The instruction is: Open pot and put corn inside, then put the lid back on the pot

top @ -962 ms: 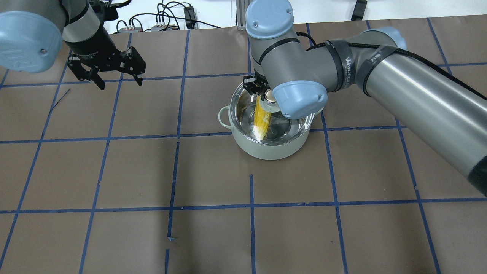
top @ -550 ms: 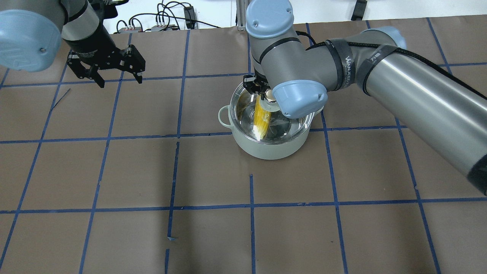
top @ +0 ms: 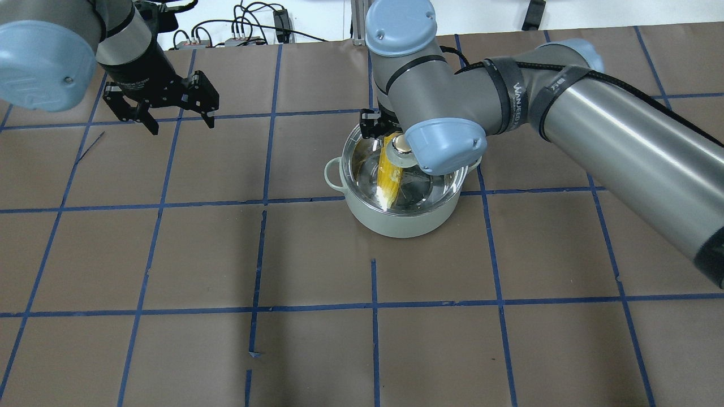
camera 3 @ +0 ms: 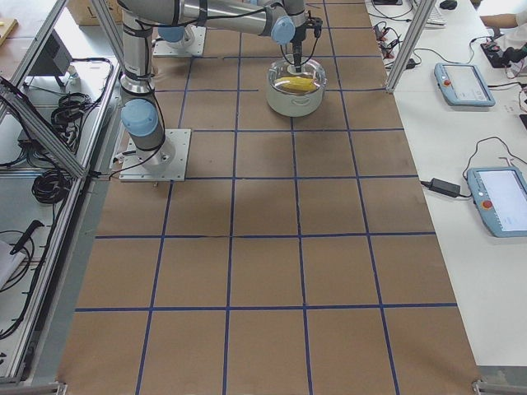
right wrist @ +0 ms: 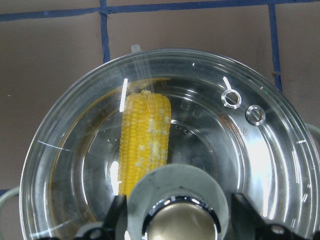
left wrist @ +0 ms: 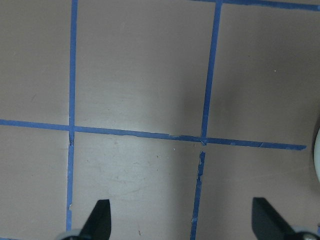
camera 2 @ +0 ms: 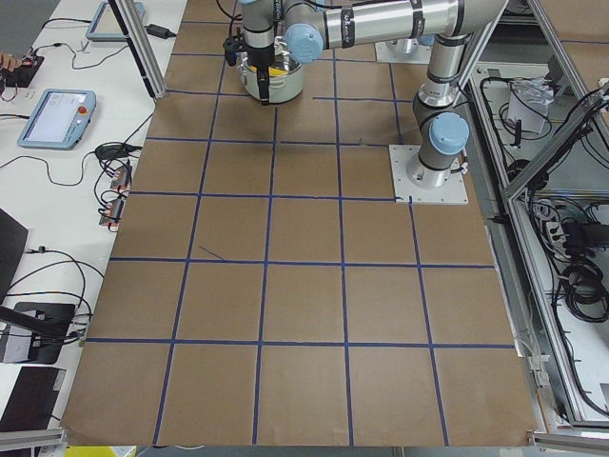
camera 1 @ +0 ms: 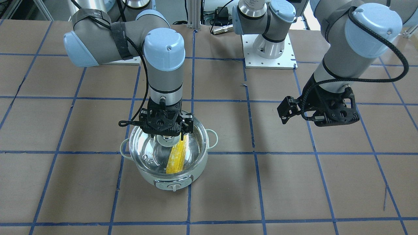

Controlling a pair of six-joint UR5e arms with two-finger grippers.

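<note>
Seemingly the lid [right wrist: 260,150] sat on the pot [top: 396,223] over the corn [right wrist: 145,135]; right gripper [right wrist: 179,217], jaws parted beside the knob [right wrist: 175,180], needed a straight rise; left gripper [left wrist: 180,220] gaped.

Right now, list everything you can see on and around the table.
pot: one, pale mint-white, on the table in front of the right arm
lid: one, clear glass with a steel knob, sitting on the pot
corn: one, yellow, inside the pot under the lid
table: one, brown with a blue tape grid
tablets: two, blue-edged, on the white side bench
left gripper: one, black, open and empty, above bare table away from the pot
right gripper: one, black, open, just above the lid's knob
</note>
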